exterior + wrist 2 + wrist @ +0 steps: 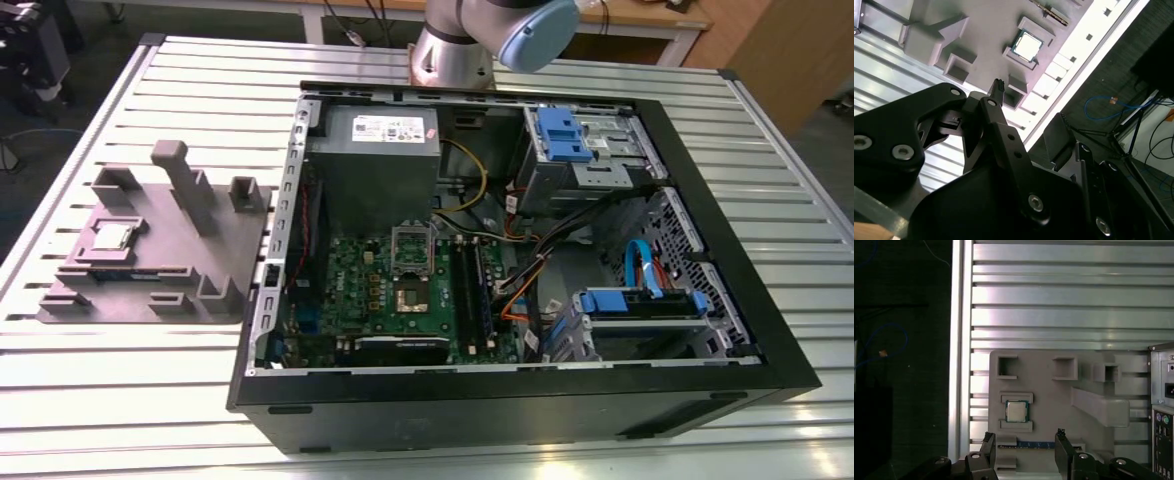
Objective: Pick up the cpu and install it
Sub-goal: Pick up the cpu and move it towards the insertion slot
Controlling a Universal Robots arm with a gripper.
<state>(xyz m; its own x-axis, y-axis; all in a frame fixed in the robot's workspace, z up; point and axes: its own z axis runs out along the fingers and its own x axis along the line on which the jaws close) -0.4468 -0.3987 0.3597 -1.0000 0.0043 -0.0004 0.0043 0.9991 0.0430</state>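
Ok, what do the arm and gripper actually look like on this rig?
The arm is a silvery-grey metal tube with a pale blue cap on its joint. The gripper is matt black: two slim linkage fingers with ridged tips, pinned with round silver screws.

The cpu has a smooth, silvery metal top with a soft sheen. The tray looks like matt grey moulded plastic. The counter is ribbed bare metal, brightly reflective. The fingers are matt black. The computer case is matt black outside, with bare grey sheet metal within.
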